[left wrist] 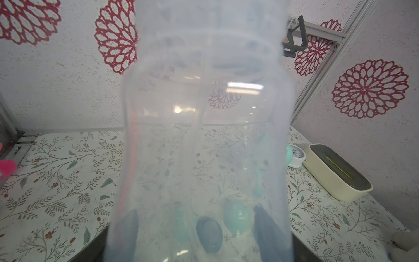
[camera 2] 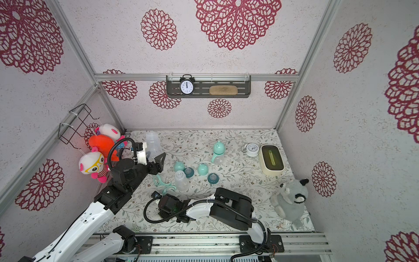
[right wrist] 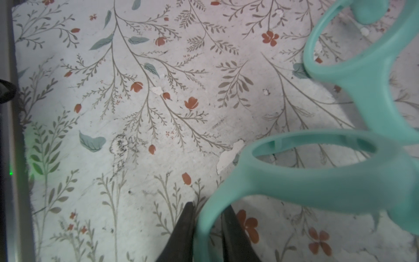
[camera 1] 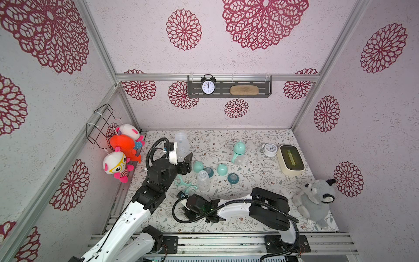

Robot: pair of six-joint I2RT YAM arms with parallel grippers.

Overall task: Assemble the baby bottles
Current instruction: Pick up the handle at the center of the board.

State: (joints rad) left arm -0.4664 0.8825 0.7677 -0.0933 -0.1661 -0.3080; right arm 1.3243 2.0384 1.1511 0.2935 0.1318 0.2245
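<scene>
Right wrist view: right gripper (right wrist: 208,207) closing on one arm of a mint handle (right wrist: 317,186).
Second handle (right wrist: 353,68): just beyond those fingertips, crossing behind the first.
Left gripper (camera 1: 183,157): grasped a clear bottle (camera 1: 181,143) by its base, neck pointing away.
Caps (camera 1: 198,166) and collars (camera 1: 208,172): beside the left gripper, on the mat (camera 1: 260,181).
Assembled bottle (camera 1: 238,152): stood farther beyond.

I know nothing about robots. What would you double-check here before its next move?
1. Left end effector holds the clear plastic bottle body upright: ok.
2. That bottle's neck is bare for the handle: ok.
3. Right end effector pinches the mint-green plastic double handle: not yet, still closing.
4. That handle free of the second mint handle: cannot tell.
5. Lift path clear: probably not ok; another small clear bottle stands close by.
</scene>
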